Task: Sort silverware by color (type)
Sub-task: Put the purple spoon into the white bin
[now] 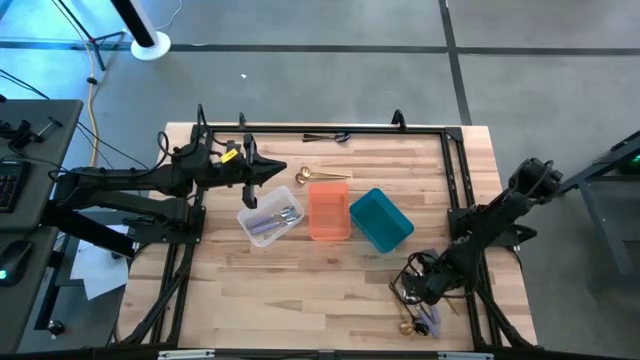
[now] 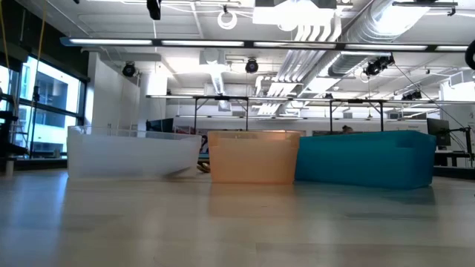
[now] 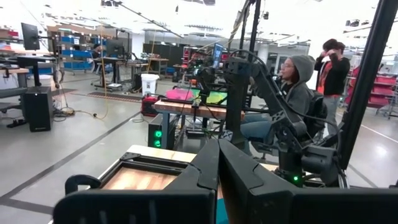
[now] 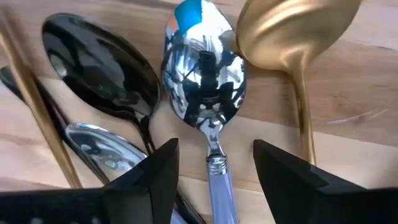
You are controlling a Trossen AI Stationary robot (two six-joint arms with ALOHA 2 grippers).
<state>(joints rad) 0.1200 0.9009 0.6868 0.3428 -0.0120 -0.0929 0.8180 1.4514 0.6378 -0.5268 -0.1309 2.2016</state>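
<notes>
The right pincer (image 4: 214, 171) is hovering low over a silverware pile (image 1: 418, 305) at the bench's (image 1: 300, 290) near right corner, its fingers spread on either side of a silver spoon's (image 4: 204, 74) neck. A black spoon (image 4: 99, 65) and a gold spoon (image 4: 289, 34) are lying beside it. The left pincer (image 1: 252, 180) is waiting pressed together above the clear bin (image 1: 270, 218), which is holding silver pieces. A gold spoon (image 1: 318, 177) is lying behind the orange bin (image 1: 329, 212), and dark pieces (image 1: 325, 136) are sitting at the far edge.
</notes>
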